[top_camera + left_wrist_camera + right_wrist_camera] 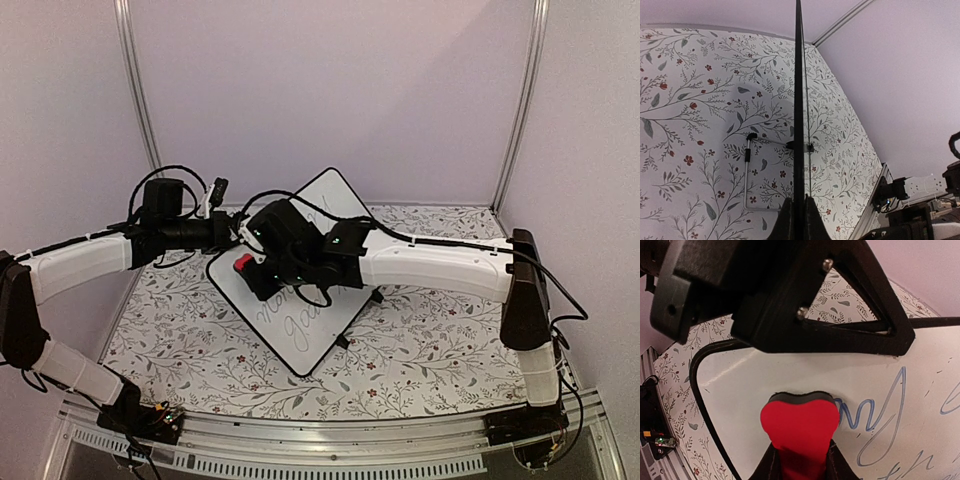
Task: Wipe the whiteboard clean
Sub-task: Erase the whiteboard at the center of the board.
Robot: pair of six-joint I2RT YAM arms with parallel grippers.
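Flowered counter (430,345) lay below. My left claw (798,207) pinched the whiteboard's (765,372) thin rim, stiff and light, I judged; my right claw (800,464) clamped the red eraser (799,422) against its slick face ahead.

Soft, even light with a faint lilac cast fills all three views. A broad, blurred shadow lies on the flowered tablecloth (740,107) in the left wrist view. The glossy whiteboard (740,375) carries a faint sheen; the red eraser (799,422), close to the lens, looks slightly soft
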